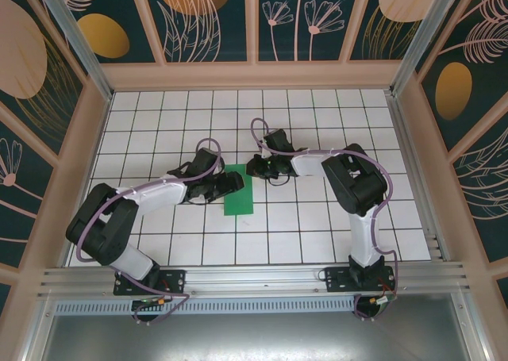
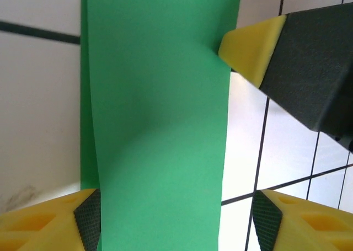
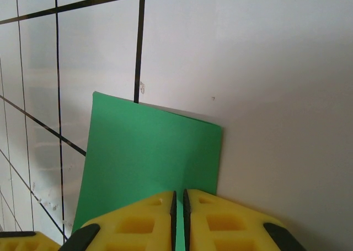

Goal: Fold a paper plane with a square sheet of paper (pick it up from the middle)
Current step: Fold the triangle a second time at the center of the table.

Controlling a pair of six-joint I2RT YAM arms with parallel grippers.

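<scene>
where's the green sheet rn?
Top view: the green sheet lies mid-table, just left of centre, its far end between the left gripper and the right gripper. The left gripper, open, straddles it.

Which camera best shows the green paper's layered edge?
Left wrist: the thin bright green paper sheet is close up, a lower layer peeking out along one long edge. Top external gives a small rectangle; right wrist, one flat end.
</scene>
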